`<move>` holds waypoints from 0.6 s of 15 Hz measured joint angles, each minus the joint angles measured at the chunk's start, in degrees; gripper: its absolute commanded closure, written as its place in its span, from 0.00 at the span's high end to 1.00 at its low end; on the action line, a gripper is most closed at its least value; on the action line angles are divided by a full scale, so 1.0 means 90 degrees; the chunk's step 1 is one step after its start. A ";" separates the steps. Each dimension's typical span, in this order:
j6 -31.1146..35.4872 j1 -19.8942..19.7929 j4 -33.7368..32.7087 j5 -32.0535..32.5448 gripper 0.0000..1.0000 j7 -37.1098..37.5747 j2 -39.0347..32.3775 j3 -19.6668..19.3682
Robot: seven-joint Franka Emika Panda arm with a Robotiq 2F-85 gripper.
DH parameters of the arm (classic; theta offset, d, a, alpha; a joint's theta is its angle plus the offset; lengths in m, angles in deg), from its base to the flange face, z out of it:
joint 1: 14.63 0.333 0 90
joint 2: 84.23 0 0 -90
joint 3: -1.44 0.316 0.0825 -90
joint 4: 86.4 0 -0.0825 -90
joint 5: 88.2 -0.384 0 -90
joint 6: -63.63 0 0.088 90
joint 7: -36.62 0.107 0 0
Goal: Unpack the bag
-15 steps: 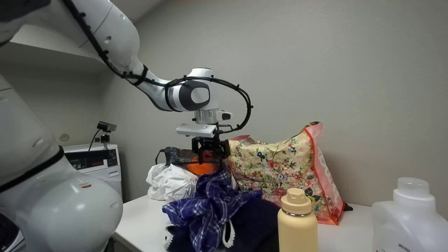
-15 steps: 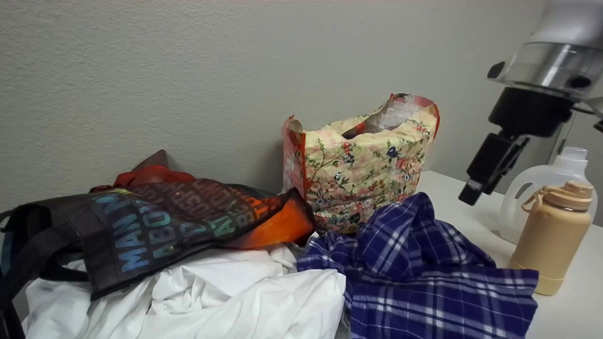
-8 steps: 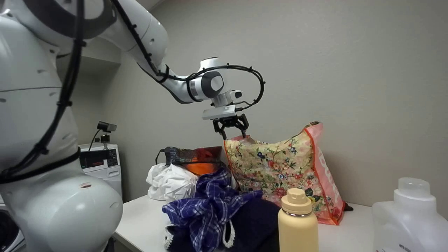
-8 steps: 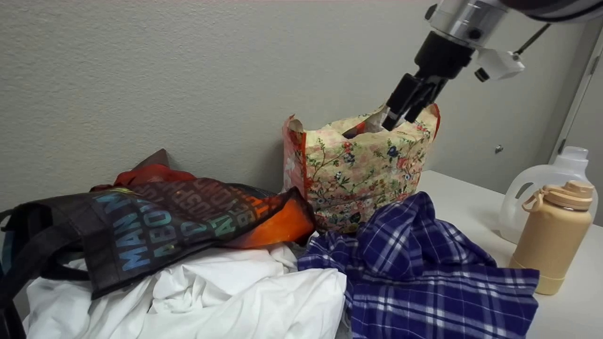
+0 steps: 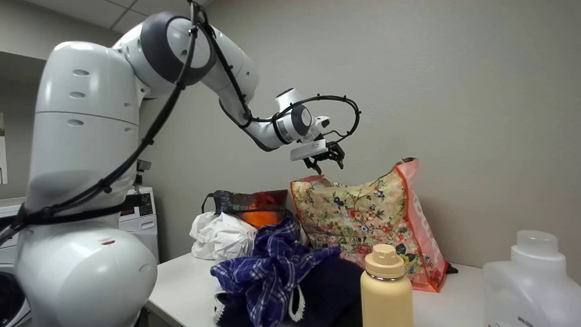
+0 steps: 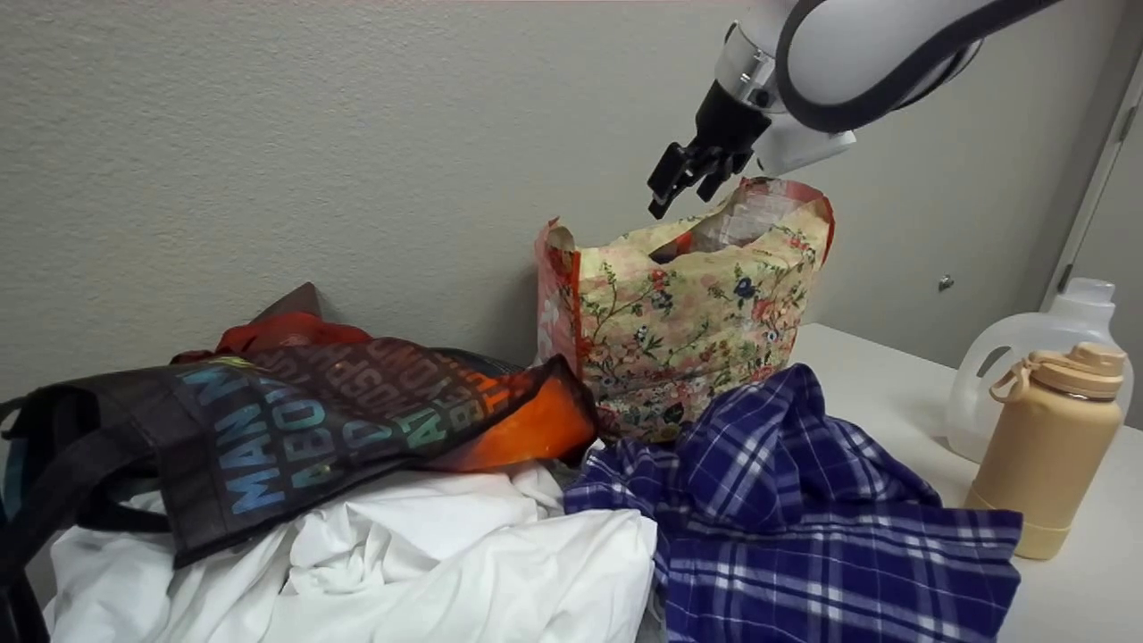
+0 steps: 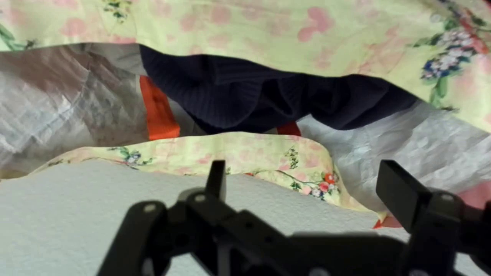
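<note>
Bag (image 5: 354,218), cream with a flower print and red edging, stands upright on the surface (image 5: 181,286), along the edge that meets the wall (image 5: 454,113); its mouth gapes at the top. Above that mouth, apart from it, hangs the tool (image 5: 330,169), released, its jaws spread wide. In the wrist view, dark ribbed fabric (image 7: 230,92) lies inside the bag, with an orange strip (image 7: 159,111) beside it against a silvery lining (image 7: 402,142). Farther from the wall edge, in front of the bag, a blue-and-white plaid cloth (image 6: 759,464) lies crumpled over a dark navy garment (image 5: 331,290). A tan bottle (image 5: 386,295) stands upright near the garment, and a translucent jug (image 5: 526,286) stands near the bottle. By the end edge of the surface, a dark tote (image 6: 339,420) printed with coloured lettering lies over a heaped white cloth (image 6: 429,554), an orange area showing at the tote's side towards the bag.
</note>
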 measured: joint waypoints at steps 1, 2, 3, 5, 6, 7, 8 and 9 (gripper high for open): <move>0.0004 0.0006 -0.0149 0.0318 1.00 0.0323 -0.0162 -0.0046; 0.0004 0.0020 -0.0276 0.0604 1.00 0.0637 -0.0312 -0.0105; 0.0004 0.0038 -0.0376 0.0865 1.00 0.0944 -0.0442 -0.0174; 0.0004 0.0080 -0.0507 0.1337 1.00 0.1516 -0.0663 -0.0316; 0.0004 0.0088 -0.0543 0.1535 1.00 0.1780 -0.0761 -0.0371; 0.0004 0.0102 -0.0563 0.1690 1.00 0.2018 -0.0853 -0.0422; 0.0004 0.0118 -0.0575 0.1799 1.00 0.2227 -0.0945 -0.0466; 0.0004 0.0135 -0.0586 0.1864 1.00 0.2417 -0.1041 -0.0499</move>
